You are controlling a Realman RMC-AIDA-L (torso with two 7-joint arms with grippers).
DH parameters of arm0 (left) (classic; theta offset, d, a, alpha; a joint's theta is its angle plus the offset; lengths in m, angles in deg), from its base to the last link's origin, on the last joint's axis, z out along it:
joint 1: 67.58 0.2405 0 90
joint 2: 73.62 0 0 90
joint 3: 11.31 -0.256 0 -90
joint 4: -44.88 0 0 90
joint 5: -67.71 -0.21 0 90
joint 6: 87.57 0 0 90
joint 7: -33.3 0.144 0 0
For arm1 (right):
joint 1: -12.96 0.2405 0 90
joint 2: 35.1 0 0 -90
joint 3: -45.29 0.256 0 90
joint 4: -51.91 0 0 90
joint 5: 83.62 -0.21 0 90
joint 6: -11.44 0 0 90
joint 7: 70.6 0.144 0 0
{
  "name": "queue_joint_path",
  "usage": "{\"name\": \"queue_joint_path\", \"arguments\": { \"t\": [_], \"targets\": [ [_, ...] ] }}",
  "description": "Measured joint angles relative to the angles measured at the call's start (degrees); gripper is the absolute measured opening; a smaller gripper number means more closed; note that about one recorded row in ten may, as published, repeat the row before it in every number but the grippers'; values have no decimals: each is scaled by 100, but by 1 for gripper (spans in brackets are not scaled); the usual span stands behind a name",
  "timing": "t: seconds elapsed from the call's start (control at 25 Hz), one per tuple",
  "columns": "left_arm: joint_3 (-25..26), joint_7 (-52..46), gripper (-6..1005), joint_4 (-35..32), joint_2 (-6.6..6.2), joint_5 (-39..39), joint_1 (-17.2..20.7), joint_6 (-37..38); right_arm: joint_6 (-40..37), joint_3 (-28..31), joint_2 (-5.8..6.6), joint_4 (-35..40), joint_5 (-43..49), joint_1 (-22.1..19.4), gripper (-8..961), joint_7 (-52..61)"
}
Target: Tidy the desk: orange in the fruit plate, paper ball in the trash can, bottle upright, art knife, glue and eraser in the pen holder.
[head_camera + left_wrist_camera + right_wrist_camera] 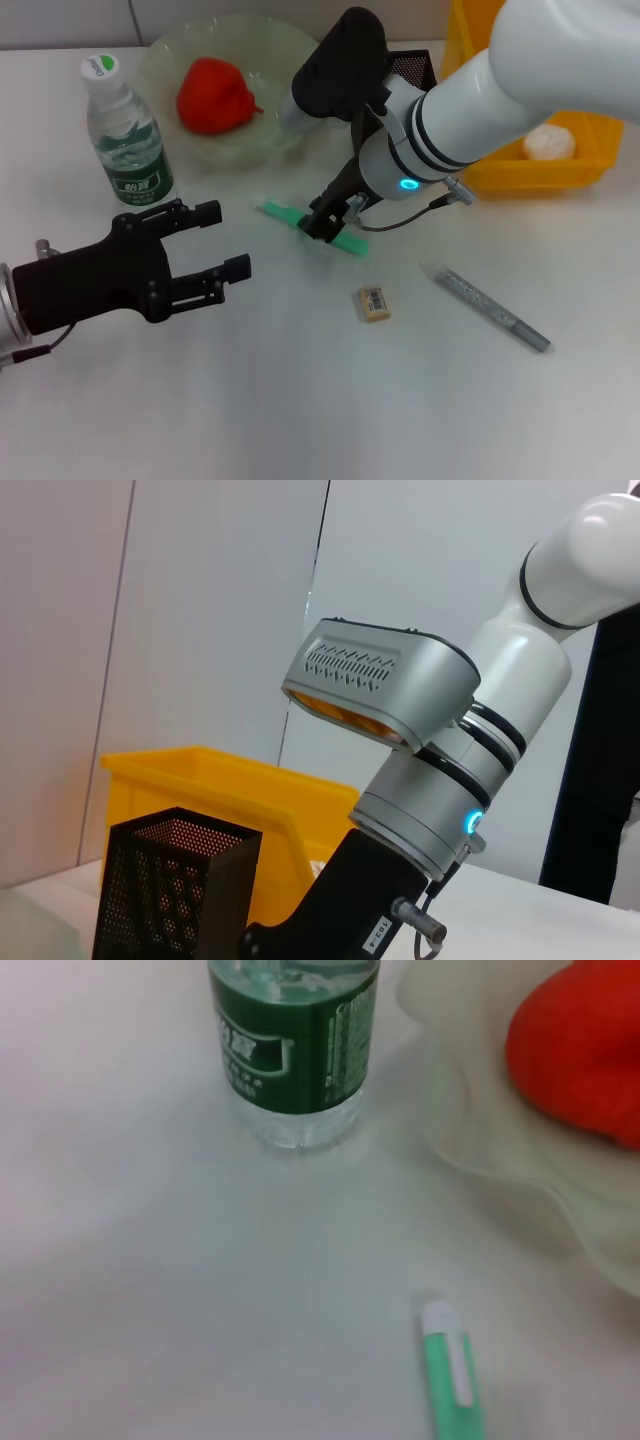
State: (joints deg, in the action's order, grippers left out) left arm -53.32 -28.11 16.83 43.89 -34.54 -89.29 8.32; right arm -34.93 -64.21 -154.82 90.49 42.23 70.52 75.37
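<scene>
The orange [213,95] [580,1050] lies in the pale green fruit plate [275,50] [500,1150]. The bottle [125,135] [295,1050] stands upright to the plate's left. The paper ball [549,143] rests inside the yellow trash can [575,170] [230,790]. My right gripper [326,224] is down over the middle of the green art knife [275,212] [452,1370], which lies flat on the table. The tan eraser [373,303] and the grey pen-shaped glue [487,305] lie to the right. My left gripper [222,240] hovers open and empty at the left. The black mesh pen holder [412,68] [170,890] is partly hidden behind the right arm.
The white right arm [480,90] [420,780] spans the back right, over the pen holder and the bin's near wall. Bare white tabletop [300,400] stretches along the front.
</scene>
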Motion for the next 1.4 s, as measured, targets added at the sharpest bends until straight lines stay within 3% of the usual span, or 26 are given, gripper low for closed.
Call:
{"name": "queue_joint_path", "arguments": {
  "t": [0.28, 1.4],
  "targets": [
    [-18, -155, 787, -57, -5, -31, -10, 0, 90, -31, -9, -29, -15, -23, 252, -63],
    [-8, -245, 787, -170, -59, -28, 0, 71, 141, -6, -16, -45, -53, -64, 166, -128]
  ]
}}
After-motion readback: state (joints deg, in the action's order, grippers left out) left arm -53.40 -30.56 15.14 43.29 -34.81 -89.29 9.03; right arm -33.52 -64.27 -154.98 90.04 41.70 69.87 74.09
